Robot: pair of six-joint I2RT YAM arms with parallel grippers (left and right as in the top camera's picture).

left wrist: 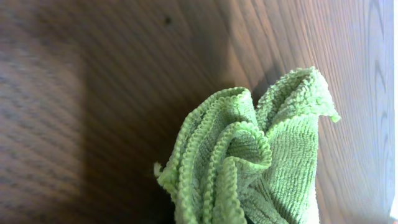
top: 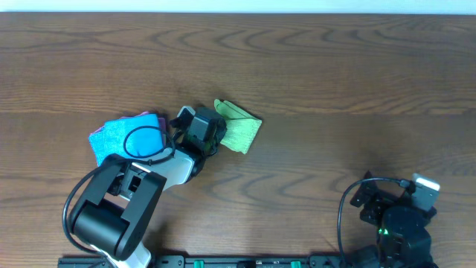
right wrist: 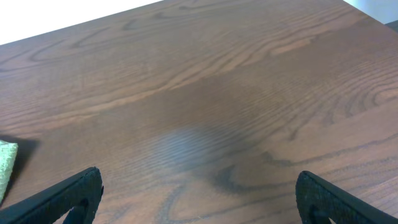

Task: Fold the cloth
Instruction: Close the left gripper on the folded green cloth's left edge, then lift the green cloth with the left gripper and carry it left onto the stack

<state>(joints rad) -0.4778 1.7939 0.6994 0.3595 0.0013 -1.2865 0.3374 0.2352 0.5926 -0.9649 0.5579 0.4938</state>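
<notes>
**Lime-green cloth bunched in left claw**

The cloth (top: pixel 242 130) is lime-green ribbed microfibre. It lies mid-table (top: pixel 335 67), just right of the blue cloth (top: pixel 119 138) and the pink cloth (top: pixel 152 116). Its left edge is gathered into raised pleats. The left gripper (top: pixel 210 130) reaches over that edge, clenched on the cloth. The right gripper (right wrist: pixel 199 202) is released with jaws wide, well apart at the near right.

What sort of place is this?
Likely a lab test bench: a wood-grain table, a left robot arm and a right robot arm at its near edge, plus a lime-green cloth and a blue cloth.
</notes>
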